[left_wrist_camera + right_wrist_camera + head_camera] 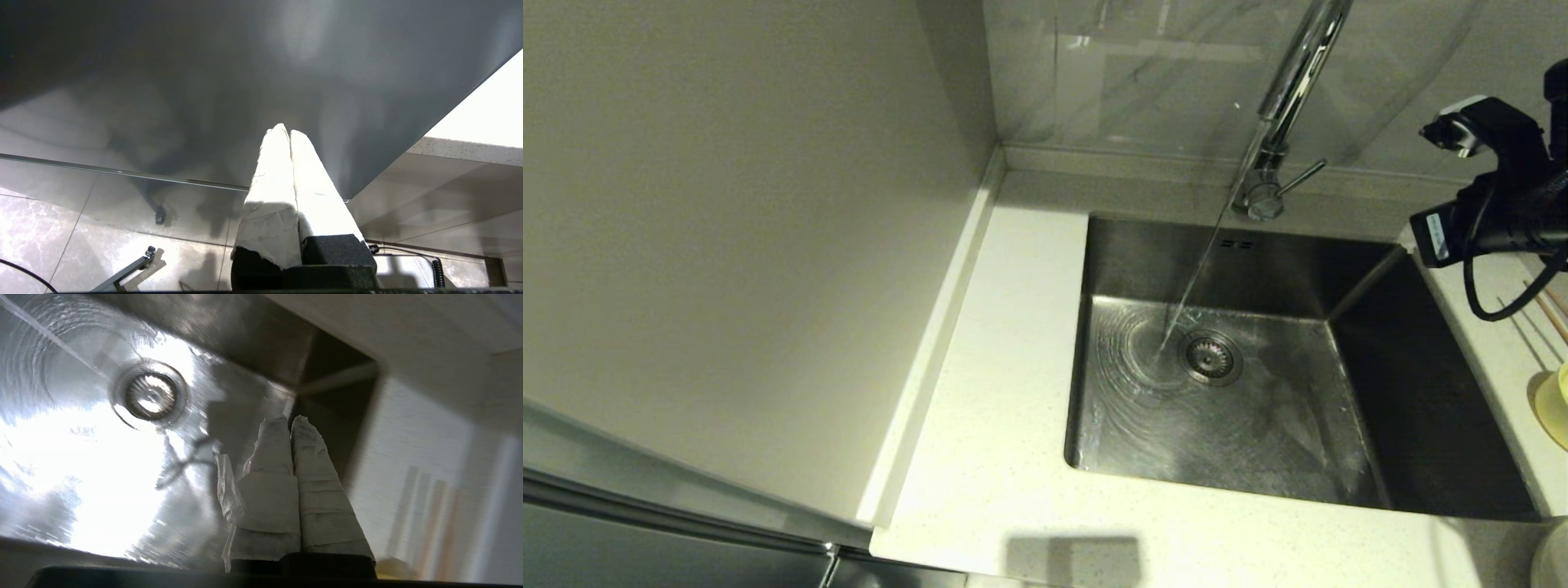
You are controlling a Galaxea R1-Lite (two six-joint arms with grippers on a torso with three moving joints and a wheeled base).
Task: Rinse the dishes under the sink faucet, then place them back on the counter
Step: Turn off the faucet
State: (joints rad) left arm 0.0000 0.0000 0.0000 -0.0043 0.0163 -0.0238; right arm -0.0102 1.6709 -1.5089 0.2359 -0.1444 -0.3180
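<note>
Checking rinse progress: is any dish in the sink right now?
No, the sink holds only running water around the drain strainer.

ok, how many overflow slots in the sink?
4 overflow slots, in two rows of two on the back wall of the sink below the faucet; the dark right wall could hide more.

A tall, plain beige cabinet side panel point(743, 245) fills the left of the scene. Along the far side runs a grey marbled wall point(1143, 73), glossy with pale reflections. At the near left, below the panel, sits a dark grey cabinet front point(645, 539) with a metal strip along its top. Seen from the left wrist, a glossy marbled tile floor point(61, 228) lies below, with a dark coiled cable point(436, 269) at one edge.
</note>
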